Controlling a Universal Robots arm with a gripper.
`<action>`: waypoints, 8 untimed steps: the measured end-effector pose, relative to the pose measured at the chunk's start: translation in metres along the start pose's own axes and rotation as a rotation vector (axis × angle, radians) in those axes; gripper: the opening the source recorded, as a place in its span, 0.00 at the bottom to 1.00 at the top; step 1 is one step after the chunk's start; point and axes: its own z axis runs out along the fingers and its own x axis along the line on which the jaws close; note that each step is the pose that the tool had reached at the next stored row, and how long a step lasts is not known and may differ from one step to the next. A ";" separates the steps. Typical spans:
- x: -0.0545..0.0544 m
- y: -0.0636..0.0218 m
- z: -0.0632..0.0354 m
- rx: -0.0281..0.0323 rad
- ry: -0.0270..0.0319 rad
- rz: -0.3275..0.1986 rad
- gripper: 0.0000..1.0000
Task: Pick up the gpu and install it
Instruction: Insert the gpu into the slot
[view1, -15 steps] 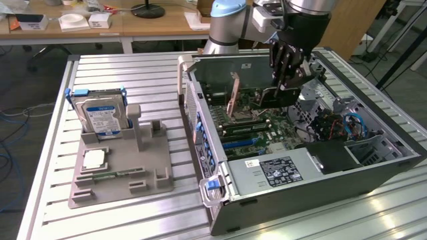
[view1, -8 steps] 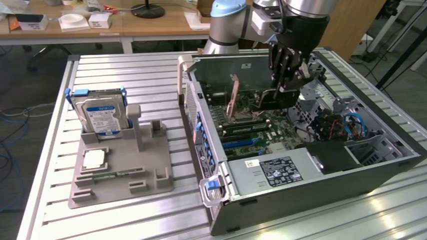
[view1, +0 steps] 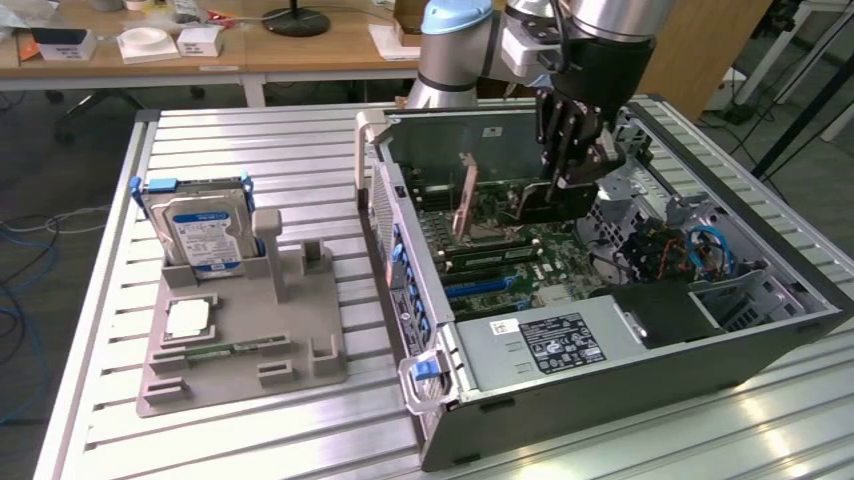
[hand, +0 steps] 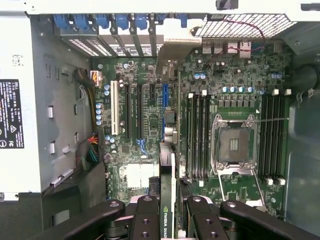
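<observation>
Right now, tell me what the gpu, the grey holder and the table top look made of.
gpu: green circuit board edge, probably fibreglass laminate, with printed label. Grey holder: matte, likely plastic, perhaps printed. Table top: brushed aluminium by its look, ribbed silvery slats with dull sheen.

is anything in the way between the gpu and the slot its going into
Nothing visible. The claw grips the gpu edge-on over the motherboard, in line with the blue slot, which is bare. The cable bundle lies off to one side, clear of it.
</observation>
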 end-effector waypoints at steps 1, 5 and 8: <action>0.000 0.0000 0.0006 0.0000 0.0007 0.000 0.26; 0.000 0.0001 0.0030 0.0001 0.0038 0.000 0.26; -0.001 0.0002 0.0048 0.0002 0.0062 0.000 0.26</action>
